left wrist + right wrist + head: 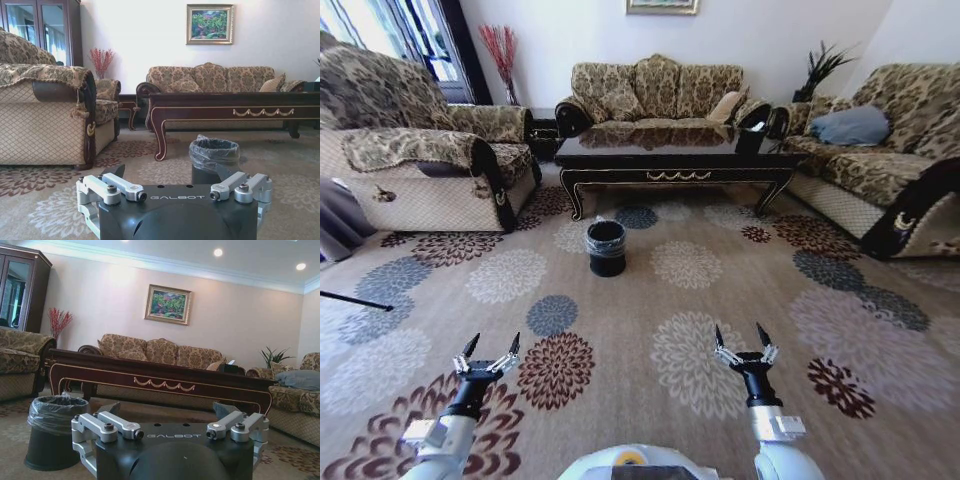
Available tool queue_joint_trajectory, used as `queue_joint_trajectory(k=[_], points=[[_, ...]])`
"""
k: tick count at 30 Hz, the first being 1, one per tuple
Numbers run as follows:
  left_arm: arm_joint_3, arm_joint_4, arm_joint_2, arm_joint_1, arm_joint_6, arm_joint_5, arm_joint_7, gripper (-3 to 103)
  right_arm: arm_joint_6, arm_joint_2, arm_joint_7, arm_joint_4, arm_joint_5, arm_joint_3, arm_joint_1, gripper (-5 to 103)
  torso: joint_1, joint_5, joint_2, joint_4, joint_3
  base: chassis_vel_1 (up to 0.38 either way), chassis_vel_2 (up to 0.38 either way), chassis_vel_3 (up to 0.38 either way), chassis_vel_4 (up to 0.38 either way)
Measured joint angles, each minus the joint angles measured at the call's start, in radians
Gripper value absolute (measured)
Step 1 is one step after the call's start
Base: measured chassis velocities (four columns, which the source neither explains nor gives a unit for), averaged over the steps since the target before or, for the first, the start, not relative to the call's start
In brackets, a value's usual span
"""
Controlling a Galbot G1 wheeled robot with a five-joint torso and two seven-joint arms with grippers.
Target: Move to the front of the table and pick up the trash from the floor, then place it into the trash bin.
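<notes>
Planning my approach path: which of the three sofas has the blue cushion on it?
The sofa on the robot's right. The blue-grey cushion lies on its seat against the backrest. The middle sofa behind the table holds a beige pillow; the left sofa has none.

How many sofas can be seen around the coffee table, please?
3: one sofa behind the table, one on the robot's left, one on its right. Others may lie outside the view.

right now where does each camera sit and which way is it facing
Head view: high on the robot, looking forward and down at the floor; left hand and right hand show, open.
Left wrist view: low behind that hand, facing the table.
Right wrist view: low behind its hand, facing the table.
All share the trash bin.
</notes>
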Motion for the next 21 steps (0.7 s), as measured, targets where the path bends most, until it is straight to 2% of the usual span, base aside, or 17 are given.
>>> queue_joint_trajectory(k=[21], points=[[0.000,0.000,0.000,0.000,0.000,0.000,0.000,100,0.000,0.000,0.000,0.000,0.000,0.000,0.000,100,0.000,-0.0001,0.000,0.0002,0.000,0.196,-0.190,-0.201,0.202]])
